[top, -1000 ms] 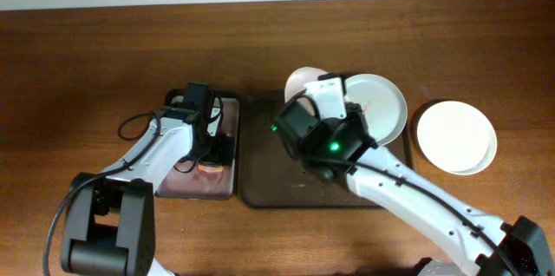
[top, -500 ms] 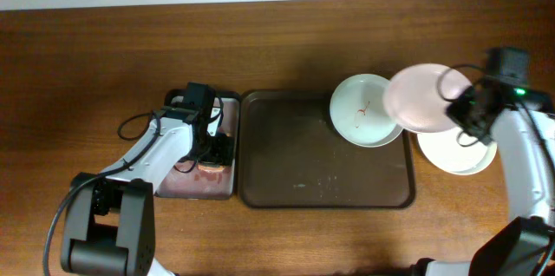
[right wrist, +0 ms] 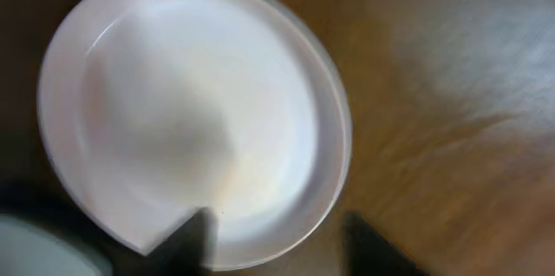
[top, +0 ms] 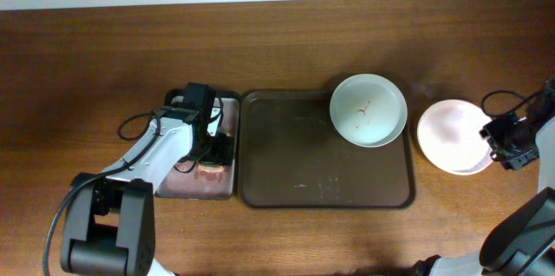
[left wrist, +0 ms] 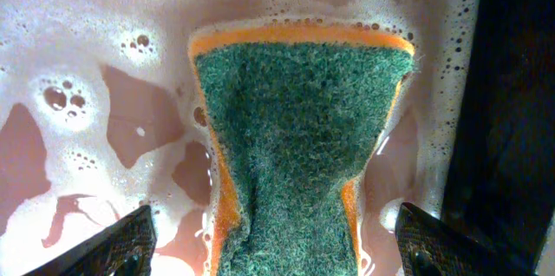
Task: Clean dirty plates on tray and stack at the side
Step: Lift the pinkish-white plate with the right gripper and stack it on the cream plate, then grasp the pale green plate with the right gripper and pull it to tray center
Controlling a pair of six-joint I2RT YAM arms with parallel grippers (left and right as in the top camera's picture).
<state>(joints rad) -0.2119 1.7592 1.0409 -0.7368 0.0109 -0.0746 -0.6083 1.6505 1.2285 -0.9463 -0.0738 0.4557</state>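
L claw point(left wrist: 273, 228), R claw point(right wrist: 277, 228) both spread.

A narrow tray point(top: 195, 187) of pinkish, foamy water sat left on the wooden counter point(top: 286, 42); a green-and-orange sponge point(left wrist: 299, 137) lay in it.

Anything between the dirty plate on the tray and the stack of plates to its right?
Nothing visible. Only the low rim of the tray separates the dirty plate from the stack beside it. The right gripper sits open at the stack's far right edge, outside that path.
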